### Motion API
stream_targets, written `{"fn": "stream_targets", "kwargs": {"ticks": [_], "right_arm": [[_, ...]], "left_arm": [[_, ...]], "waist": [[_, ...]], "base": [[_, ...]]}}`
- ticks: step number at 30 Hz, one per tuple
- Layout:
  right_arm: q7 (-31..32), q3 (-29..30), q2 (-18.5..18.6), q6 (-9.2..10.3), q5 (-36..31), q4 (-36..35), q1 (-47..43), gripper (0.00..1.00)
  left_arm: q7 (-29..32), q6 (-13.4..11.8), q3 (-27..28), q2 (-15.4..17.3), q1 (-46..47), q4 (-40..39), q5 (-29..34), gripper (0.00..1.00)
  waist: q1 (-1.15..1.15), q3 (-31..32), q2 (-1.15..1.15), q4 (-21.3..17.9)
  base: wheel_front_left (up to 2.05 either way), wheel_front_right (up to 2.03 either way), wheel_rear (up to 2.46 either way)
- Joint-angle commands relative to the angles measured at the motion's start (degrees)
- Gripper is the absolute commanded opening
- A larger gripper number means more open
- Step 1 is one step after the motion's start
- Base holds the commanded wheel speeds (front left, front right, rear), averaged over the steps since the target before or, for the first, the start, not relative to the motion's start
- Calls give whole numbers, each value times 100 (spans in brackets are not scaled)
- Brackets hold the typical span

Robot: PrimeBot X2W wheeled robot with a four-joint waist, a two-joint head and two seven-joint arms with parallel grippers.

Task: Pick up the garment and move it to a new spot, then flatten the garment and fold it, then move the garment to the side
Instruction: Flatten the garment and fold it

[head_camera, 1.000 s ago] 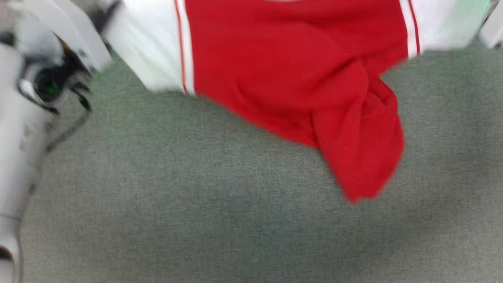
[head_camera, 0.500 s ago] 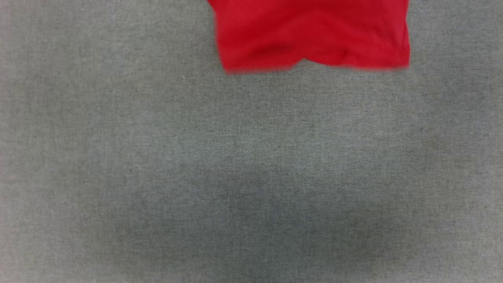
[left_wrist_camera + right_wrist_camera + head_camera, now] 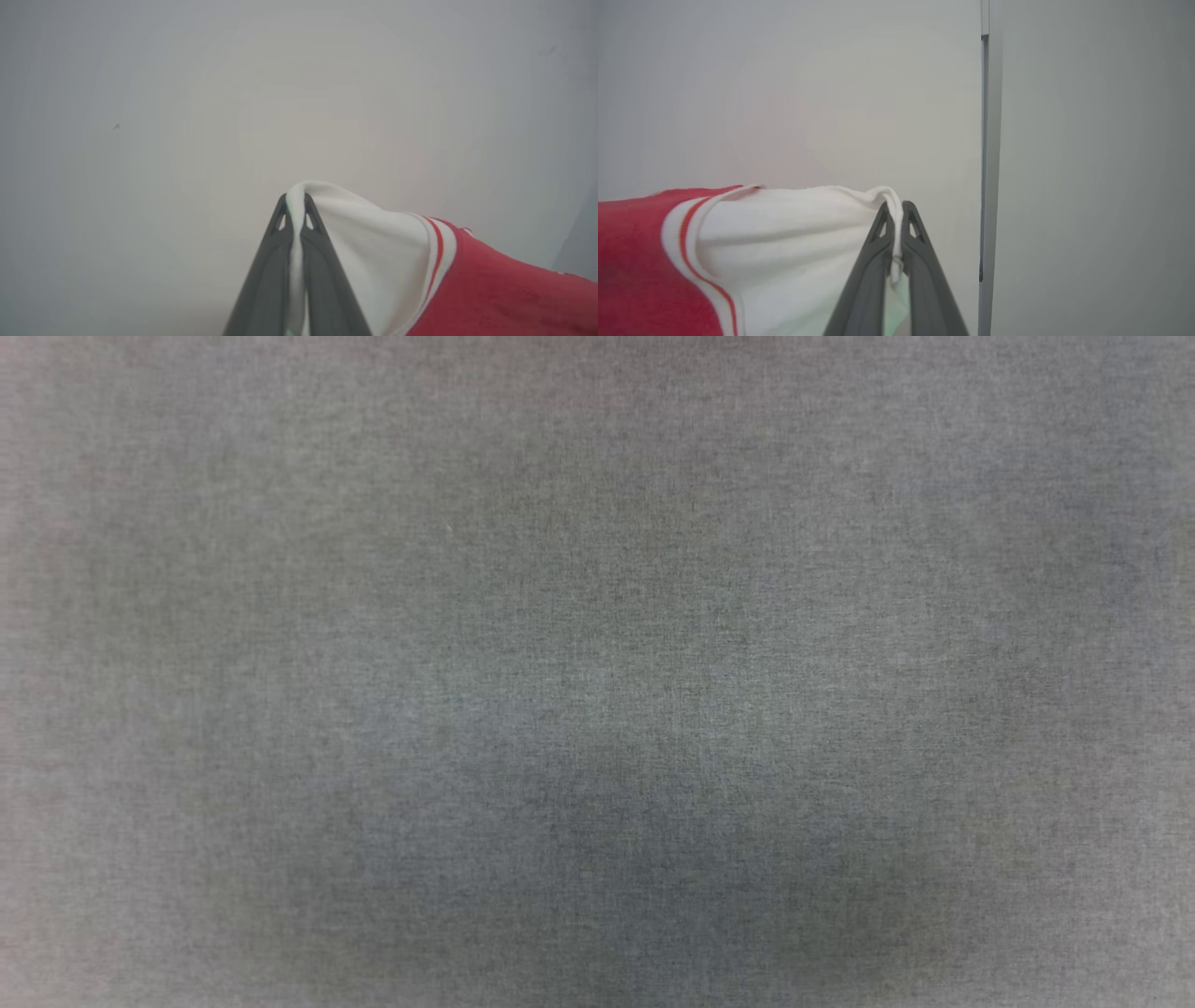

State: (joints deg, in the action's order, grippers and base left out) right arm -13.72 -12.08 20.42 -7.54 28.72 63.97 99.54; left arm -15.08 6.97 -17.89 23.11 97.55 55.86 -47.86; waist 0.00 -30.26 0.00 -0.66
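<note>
The garment (image 3: 495, 289) is stretched between the grippers. The left gripper (image 3: 295, 199) is pinched tight on one white sleeve, with the red body off to its right. The right gripper (image 3: 896, 208) is clamped on the other sleeve, with the body to its left. Both point at a pale wall (image 3: 784, 93), seemingly raised level

A bare indoor room of no certain kind: grey woven cloth surface (image 3: 597, 672) in the head view, plain pale wall (image 3: 187, 93) with a vertical grey strip (image 3: 984, 140) right of centre in the right wrist view.
</note>
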Motion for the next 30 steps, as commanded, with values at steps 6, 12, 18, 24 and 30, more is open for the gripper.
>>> {"fn": "stream_targets", "kwargs": {"ticks": [6,12,18,24,30], "right_arm": [[60,-622,284,9,582,-713,-1260,0],[246,-1083,814,9,1376,-1850,-2643,0],[349,-1131,1350,9,2017,-3046,-4272,0],[461,-878,1587,8,2255,-4145,-5866,0],[716,-372,1526,8,1951,-5013,-7178,0]], "left_arm": [[95,51,-478,93,-1483,-777,-719,0],[99,53,-835,535,-3139,-2041,-1609,0],[37,53,-856,978,-4822,-3272,-2150,0],[0,35,-618,1304,-6401,-4359,-2380,0],[-11,-144,-301,1448,-7762,-5302,-2701,0]], "waist": [[0,306,0,-17],[0,600,0,-33],[0,870,0,-79],[0,1045,0,-171],[0,1126,0,-297]], "base": [[0,0,0],[0,0,0],[0,0,0],[0,0,0],[0,0,0]]}}
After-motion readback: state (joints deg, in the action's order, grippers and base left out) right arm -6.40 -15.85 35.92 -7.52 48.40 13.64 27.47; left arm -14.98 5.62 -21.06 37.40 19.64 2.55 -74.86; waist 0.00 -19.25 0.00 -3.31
